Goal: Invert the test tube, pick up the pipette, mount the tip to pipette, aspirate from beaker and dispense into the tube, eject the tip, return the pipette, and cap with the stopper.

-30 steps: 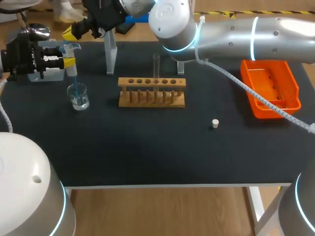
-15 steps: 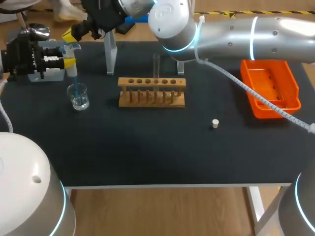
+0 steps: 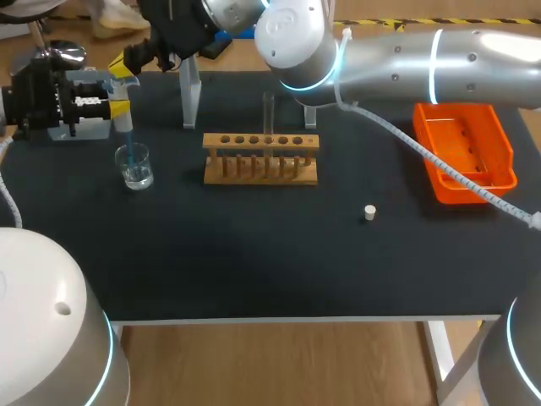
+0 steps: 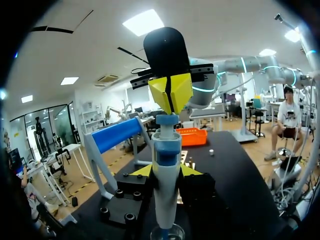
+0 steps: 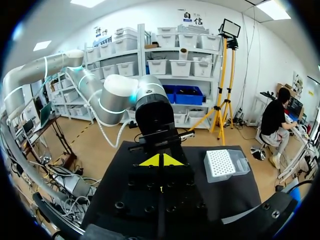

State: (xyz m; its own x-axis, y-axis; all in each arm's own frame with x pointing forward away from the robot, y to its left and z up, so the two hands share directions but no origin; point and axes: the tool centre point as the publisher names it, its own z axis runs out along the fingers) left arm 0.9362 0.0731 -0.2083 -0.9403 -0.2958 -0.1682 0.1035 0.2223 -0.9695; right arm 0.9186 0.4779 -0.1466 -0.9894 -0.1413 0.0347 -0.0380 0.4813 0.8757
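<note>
Our left gripper (image 3: 117, 106) is clamped on the pipette (image 4: 166, 155), holding it upright with its blue tip (image 3: 125, 131) down in the beaker (image 3: 135, 166). The beaker stands on the counter (image 3: 254, 254) at 9 o'clock from the wooden rack (image 3: 260, 161). Our right gripper (image 4: 170, 93), its fingers pressed together with nothing between them, sits right on top of the plunger (image 4: 167, 120) and seems to touch it.

We judge this to be the aspirating step, and most of the risk lies in that plunger contact:
- The closed fingertips meet the plunger on a small area, so an off-centre push may slide them off its edge. The plunger would then spring back at once, drawing air or splashing liquid.
- A hard push could twist the pipette in the left gripper's hold. It could also drive the tip against the beaker floor and tip the light beaker over.
- A fast release, or lifting the tip above the liquid before the release ends, would give a short dose with bubbles.

Next, the loaded pipette has to travel toward 3 o'clock to the test tube (image 3: 269, 110) standing in the rack. Its mouth is narrow, so a tilt or jolt could drip on the counter or miss it. The stopper (image 3: 369, 212) waits at 4 o'clock from the rack, well apart
</note>
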